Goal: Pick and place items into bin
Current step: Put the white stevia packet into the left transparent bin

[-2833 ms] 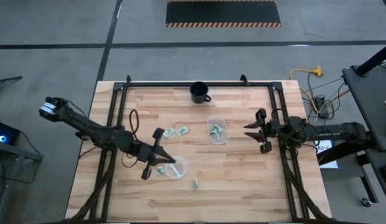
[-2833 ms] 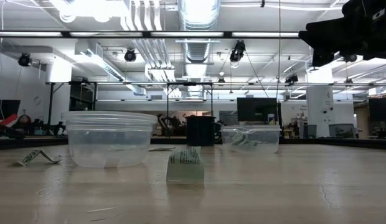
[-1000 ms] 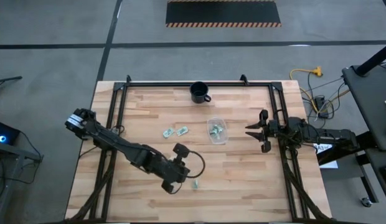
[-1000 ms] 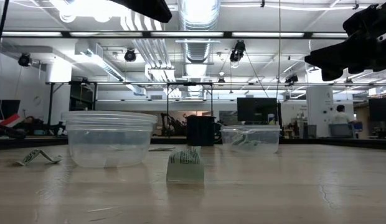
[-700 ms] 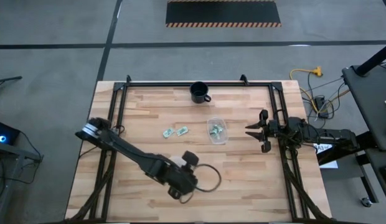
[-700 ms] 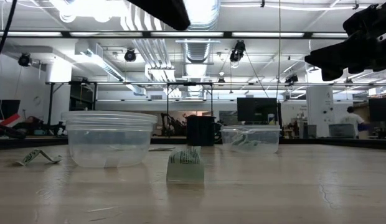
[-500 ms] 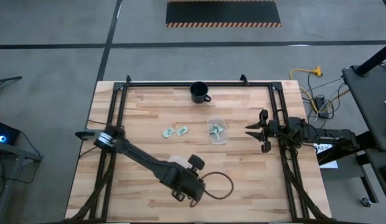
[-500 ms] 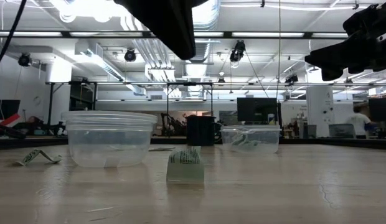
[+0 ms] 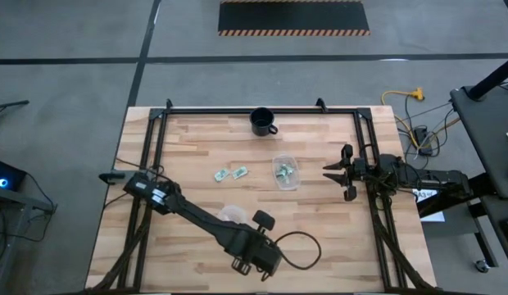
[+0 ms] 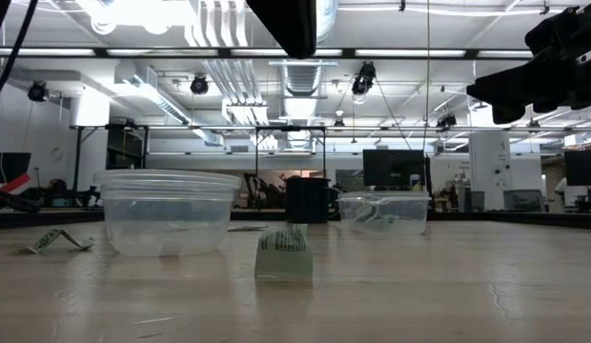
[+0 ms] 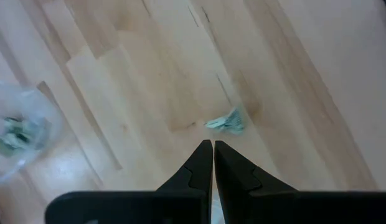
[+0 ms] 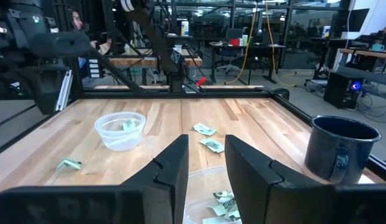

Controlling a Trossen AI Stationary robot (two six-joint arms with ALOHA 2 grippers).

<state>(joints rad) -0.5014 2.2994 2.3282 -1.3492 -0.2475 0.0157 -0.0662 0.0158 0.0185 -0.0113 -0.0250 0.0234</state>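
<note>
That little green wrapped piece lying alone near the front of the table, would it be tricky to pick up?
Probably a little. The green wrapped piece looks thin and crinkled, so it is likely very light and floppy, and may slide on the smooth wooden table if nudged. It stands on edge in the low view, so it may tip easily.

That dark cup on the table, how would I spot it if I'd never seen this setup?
Look at the wooden table from above and find its far edge, midway along. The black mug stands there alone; unlike the two clear plastic bins nearer the middle, it is opaque, dark, and has a handle.
</note>
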